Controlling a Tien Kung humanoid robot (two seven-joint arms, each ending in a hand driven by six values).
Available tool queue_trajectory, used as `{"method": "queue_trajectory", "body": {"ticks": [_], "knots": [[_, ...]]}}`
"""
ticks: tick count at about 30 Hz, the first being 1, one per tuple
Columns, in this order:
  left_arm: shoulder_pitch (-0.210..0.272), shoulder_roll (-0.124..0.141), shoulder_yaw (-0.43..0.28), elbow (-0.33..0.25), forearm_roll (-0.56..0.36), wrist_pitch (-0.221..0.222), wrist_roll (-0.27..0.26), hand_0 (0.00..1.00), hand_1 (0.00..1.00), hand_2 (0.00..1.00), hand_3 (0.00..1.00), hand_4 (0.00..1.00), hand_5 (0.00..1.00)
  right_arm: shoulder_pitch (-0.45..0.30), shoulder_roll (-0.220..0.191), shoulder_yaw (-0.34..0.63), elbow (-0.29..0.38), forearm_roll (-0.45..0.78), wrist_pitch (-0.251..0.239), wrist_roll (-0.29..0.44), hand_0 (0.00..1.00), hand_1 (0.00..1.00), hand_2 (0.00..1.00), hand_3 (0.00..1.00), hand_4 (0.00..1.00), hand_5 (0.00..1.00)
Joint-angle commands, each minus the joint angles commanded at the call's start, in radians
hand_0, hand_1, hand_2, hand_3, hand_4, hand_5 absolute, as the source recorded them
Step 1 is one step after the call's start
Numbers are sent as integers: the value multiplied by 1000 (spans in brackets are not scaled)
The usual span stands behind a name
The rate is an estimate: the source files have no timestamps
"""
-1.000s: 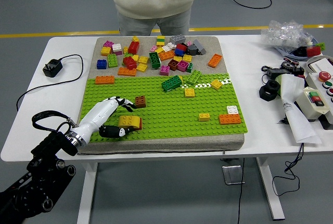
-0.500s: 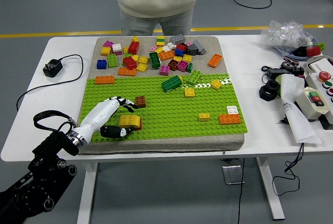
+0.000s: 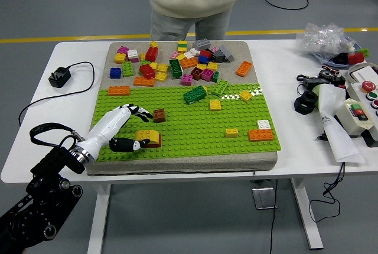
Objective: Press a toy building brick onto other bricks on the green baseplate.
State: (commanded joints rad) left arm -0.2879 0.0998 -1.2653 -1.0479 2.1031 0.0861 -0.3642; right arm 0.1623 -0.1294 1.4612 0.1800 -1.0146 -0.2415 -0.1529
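now | left hand (image 3: 118, 129) fingers (image 3: 137, 111) spread (loosely) | thumb touching yellow brick (image 3: 146, 136)

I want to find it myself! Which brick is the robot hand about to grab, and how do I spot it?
Look at the green baseplate, at its near left corner where the robot's white left hand reaches in. Just beside the thumb sits the yellow arch brick on a reddish brick. It is the only curved-top yellow one; its neighbour, the brown brick, is small and square.
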Motion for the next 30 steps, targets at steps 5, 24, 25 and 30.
{"method": "queue_trajectory", "body": {"ticks": [5, 24, 25, 30], "knots": [[11, 21, -8, -19, 4, -8, 0, 916, 767, 613, 650, 847, 88, 0, -1, 3, 0, -1, 2, 0, 802, 731, 754, 739, 998, 666], [-9, 58, -29, 34, 33, 6, -15, 917, 766, 608, 647, 829, 85, 1, 0, 2, 0, 0, 1, -4, 802, 731, 754, 737, 998, 666], [-11, 59, -29, 38, 34, 7, -16, 917, 766, 608, 647, 829, 85, 1, 0, 2, 0, 0, 1, -4, 802, 731, 754, 737, 998, 666], [-22, 59, -17, 68, 41, 12, -22, 917, 765, 597, 638, 774, 43, 1, 1, 1, 0, 0, 1, -6, 802, 731, 754, 735, 998, 667]]}}
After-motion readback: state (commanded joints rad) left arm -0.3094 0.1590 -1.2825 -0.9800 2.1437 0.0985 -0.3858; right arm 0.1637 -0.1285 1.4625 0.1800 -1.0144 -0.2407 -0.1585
